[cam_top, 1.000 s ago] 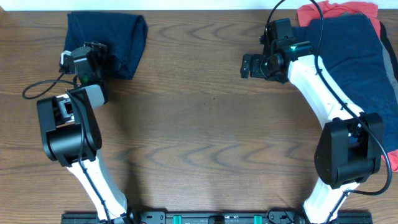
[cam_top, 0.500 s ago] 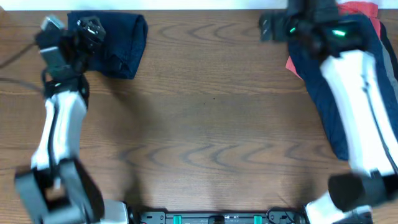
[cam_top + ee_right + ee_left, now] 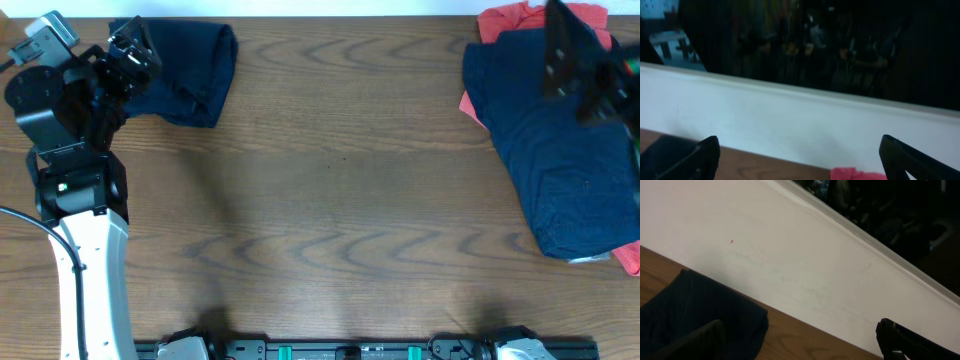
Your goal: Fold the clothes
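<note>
Brown wood-grain table (image 3: 340, 200), matte, with wavy darker bands. At its far left corner, a folded navy garment (image 3: 185, 65): soft, plain, roughly rectangular, creased along one side. On the table's right side, a larger navy pile (image 3: 560, 160), loosely spread and wrinkled, reaching from the far edge toward the near one. Under that pile, a coral-red garment (image 3: 515, 18), peeking out at the table's far edge and again by the right edge. Left gripper (image 3: 797, 332) above the table's far left corner, dark ribbed fingers (image 3: 700, 340) spread wide, holding nothing. Right gripper (image 3: 800, 152) above the table's far right, blurred from overhead, likewise spread wide and empty. Behind the table, a smooth white wall (image 3: 790, 265).
</note>
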You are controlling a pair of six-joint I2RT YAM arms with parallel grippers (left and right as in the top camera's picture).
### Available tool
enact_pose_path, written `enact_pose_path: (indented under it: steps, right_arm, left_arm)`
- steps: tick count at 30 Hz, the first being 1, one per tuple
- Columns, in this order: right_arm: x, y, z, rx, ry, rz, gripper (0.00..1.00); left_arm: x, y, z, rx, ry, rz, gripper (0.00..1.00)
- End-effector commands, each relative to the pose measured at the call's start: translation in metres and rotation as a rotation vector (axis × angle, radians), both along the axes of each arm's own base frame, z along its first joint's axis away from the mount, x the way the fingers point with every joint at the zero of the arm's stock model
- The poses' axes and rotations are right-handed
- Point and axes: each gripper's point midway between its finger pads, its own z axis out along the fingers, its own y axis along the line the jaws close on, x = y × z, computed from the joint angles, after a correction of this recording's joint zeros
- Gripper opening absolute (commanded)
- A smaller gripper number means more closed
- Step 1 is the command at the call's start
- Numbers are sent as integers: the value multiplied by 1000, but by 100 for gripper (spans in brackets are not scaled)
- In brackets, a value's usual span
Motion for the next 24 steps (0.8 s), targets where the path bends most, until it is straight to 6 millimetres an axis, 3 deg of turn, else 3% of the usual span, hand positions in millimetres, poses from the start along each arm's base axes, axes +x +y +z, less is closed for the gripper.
enact_pose_path:
  steps: [1, 10, 14, 18, 21, 24]
  right_arm:
    - [-23, -7, 10, -10, -44, -16, 99]
    - [-90, -23, 42, 22, -195, -34, 99]
    - [-106, -28, 40, 24, -209, -42, 99]
    - [-107, -51, 16, 21, -176, -178, 99]
    - [-96, -68, -17, 16, -148, -283, 99]
    - [-85, -73, -45, 23, -184, -311, 99]
  left_arm:
    - [-1, 0, 2, 23, -4, -9, 98]
    - [1, 1, -2, 20, 6, -9, 98]
    - [1, 1, -2, 20, 6, -9, 98]
    - [1, 1, -2, 20, 6, -9, 98]
    - [1, 1, -2, 20, 6, -9, 98]
    - [1, 1, -2, 20, 6, -9, 98]
